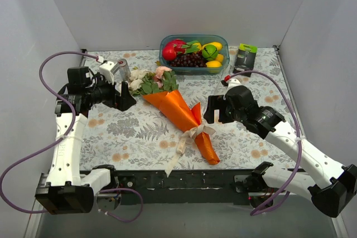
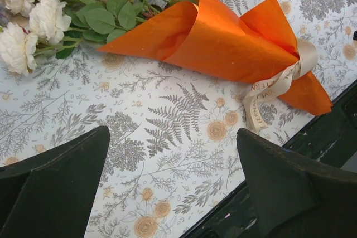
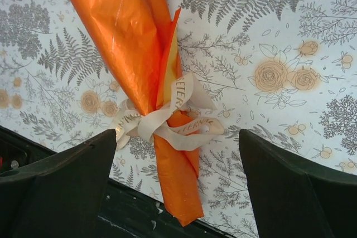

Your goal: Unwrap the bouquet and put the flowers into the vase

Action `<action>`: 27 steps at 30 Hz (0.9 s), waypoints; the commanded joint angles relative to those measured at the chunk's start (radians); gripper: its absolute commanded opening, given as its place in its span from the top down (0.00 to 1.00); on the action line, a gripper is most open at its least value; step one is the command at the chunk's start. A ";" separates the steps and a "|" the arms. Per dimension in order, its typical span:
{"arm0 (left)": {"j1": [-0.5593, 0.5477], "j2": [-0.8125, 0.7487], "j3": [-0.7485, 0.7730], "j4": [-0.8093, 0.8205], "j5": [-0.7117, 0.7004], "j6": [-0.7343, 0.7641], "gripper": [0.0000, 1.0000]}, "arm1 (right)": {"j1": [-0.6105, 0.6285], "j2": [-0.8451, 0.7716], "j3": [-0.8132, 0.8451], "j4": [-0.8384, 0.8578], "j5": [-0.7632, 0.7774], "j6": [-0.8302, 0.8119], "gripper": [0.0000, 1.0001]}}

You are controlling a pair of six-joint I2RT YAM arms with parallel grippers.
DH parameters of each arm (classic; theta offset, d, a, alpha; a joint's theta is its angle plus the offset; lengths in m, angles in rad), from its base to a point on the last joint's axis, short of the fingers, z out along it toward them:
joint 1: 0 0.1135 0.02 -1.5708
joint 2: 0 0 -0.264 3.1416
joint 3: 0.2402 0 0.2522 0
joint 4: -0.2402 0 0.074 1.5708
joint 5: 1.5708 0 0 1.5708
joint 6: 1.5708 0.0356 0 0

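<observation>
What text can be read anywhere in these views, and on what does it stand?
"…ETTE…": printed repeatedly on the cream ribbon tying the bouquet; the rest is folded away.
Black-and-green box: print too small to read.
Silver can: nothing legible.

A robot lab cell: plain white walls (image 1: 167,4) box in a cloth-covered table (image 1: 128,137), cabled arms (image 1: 66,137) bolted at its near edge.
</observation>
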 commanded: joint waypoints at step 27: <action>-0.513 0.124 -0.145 0.149 -0.247 0.013 0.02 | 0.024 0.126 -0.129 0.273 -0.167 0.000 0.30</action>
